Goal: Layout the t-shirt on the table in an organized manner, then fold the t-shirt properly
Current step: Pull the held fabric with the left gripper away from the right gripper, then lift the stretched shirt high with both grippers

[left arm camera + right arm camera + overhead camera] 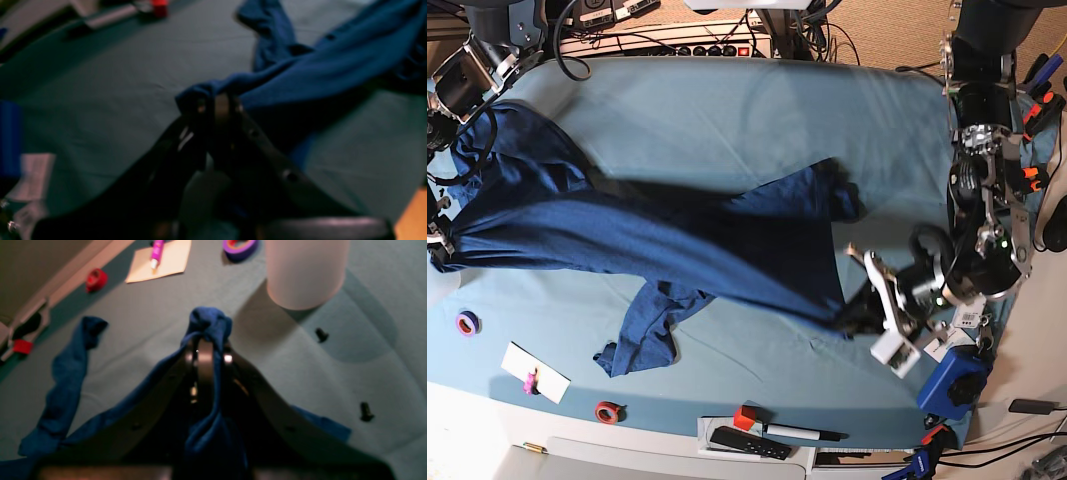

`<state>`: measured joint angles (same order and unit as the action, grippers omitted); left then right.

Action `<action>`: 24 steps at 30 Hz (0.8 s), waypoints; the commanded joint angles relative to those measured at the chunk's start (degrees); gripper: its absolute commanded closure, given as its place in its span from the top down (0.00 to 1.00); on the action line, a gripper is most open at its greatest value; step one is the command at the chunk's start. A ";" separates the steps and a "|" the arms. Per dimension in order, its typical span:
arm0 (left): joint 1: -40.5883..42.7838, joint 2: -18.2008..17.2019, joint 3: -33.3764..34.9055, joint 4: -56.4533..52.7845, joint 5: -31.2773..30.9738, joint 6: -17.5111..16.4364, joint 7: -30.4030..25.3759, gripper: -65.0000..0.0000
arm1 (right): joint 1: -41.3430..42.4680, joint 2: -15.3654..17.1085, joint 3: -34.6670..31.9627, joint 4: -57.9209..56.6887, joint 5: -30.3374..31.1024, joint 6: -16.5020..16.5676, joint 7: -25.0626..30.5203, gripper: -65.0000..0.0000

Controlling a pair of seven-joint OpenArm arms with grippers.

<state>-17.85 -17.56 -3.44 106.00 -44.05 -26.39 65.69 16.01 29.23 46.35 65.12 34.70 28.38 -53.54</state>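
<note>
No legible text, brand, no. or sign in any view. Both wrist views were too blurred to read anything. In the base view a small white tag (pixel 968 319) lay on the table by the arm w/ the left wrist camera, marks on it too small to make out. The pale paper sheet (pixel 160 262) on the surface showed no writing; the pink marker (pixel 156 251) lying on it had no readable label. The black remote-like device (pixel 748 442) at the surface edge showed no readable markings either.
</note>
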 commanded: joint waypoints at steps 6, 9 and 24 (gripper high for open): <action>4.09 -0.90 -0.63 0.90 -5.20 -3.93 6.75 0.00 | 1.11 1.73 0.15 0.85 -0.98 0.17 1.73 0.00; 5.66 -3.69 -0.61 0.90 -6.62 -4.74 7.34 0.00 | 1.09 1.73 0.15 0.85 -1.20 0.20 1.68 0.00; 18.53 -13.55 -13.84 0.90 -17.99 -3.61 8.07 0.00 | 1.09 1.70 0.15 0.85 -0.98 0.26 -1.92 0.00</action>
<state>1.54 -30.02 -16.67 106.15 -61.17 -30.13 74.28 15.99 29.21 46.35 65.12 32.84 28.47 -57.23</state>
